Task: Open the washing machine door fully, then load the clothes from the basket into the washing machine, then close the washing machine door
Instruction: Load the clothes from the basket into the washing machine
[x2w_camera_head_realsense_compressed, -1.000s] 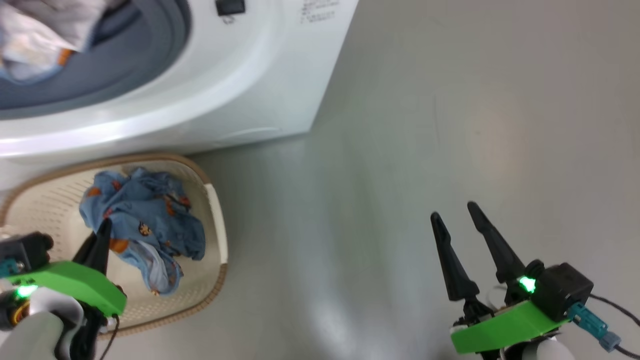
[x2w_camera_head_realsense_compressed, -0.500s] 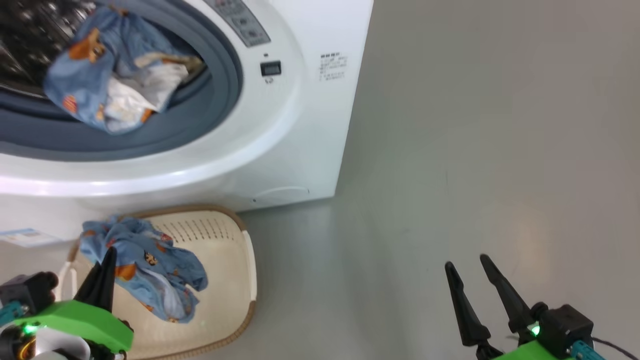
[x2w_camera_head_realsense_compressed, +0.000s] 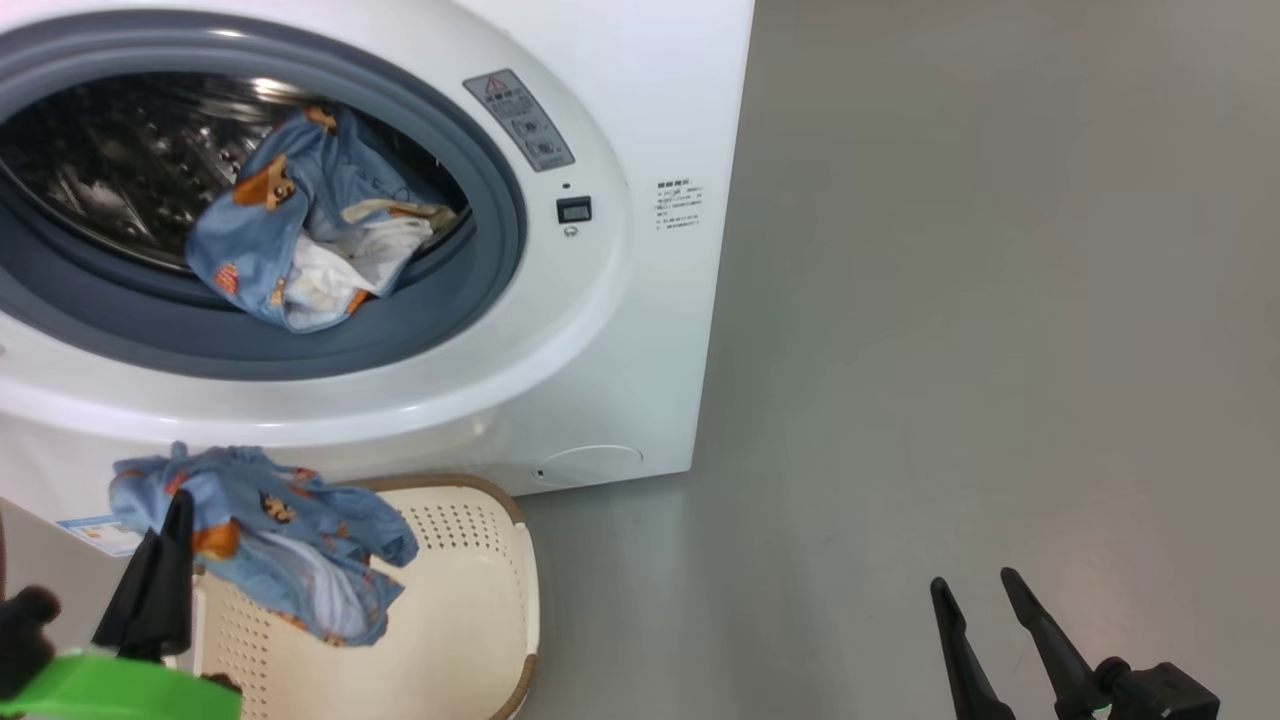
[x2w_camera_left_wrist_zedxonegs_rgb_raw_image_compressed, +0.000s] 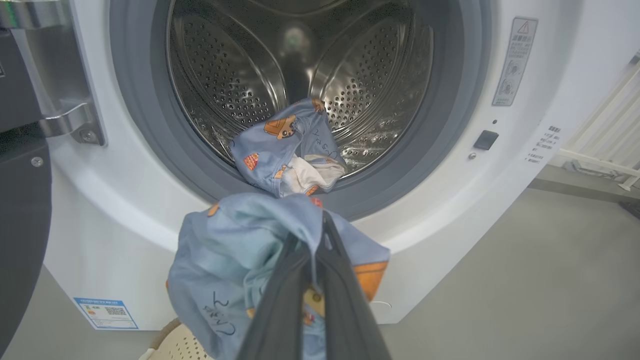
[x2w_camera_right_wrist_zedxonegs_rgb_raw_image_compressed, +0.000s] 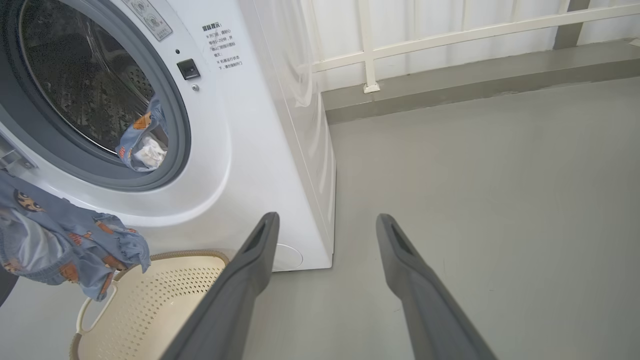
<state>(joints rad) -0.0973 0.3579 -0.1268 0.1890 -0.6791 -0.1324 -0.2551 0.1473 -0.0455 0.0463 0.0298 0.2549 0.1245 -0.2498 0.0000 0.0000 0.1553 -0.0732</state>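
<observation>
Though clothes (x2w_camera_left_wrist_zedxonegs_rgb_raw_image_compressed: 235, 250) hide its tips, left tool (x2w_camera_left_wrist_zedxonegs_rgb_raw_image_compressed: 312, 239) seems clamped on them; right tool (x2w_camera_right_wrist_zedxonegs_rgb_raw_image_compressed: 327, 220) apart.

The washer (x2w_camera_head_realsense_compressed: 650, 330) has a glossy white shell, smooth enough to throw highlights. Its drum (x2w_camera_left_wrist_zedxonegs_rgb_raw_image_compressed: 235, 75) is polished, perforated steel, ringed by a matt grey-blue rubber gasket (x2w_camera_head_realsense_compressed: 485, 290). The hinge (x2w_camera_left_wrist_zedxonegs_rgb_raw_image_compressed: 65, 120) is bright bare metal. The clothes (x2w_camera_head_realsense_compressed: 280, 250) are soft, crumpled light blue cloth with orange print and a paler lining. The basket (x2w_camera_head_realsense_compressed: 470, 610) is cream perforated plastic, slightly satin, with a brown woven-look rim. The floor (x2w_camera_head_realsense_compressed: 950, 350) is smooth grey with a dull sheen. The right tool (x2w_camera_right_wrist_zedxonegs_rgb_raw_image_compressed: 326, 216) has smooth, matt dark fingers (x2w_camera_right_wrist_zedxonegs_rgb_raw_image_compressed: 240, 285). The label (x2w_camera_left_wrist_zedxonegs_rgb_raw_image_compressed: 106, 312) looks like a printed paper sticker.
</observation>
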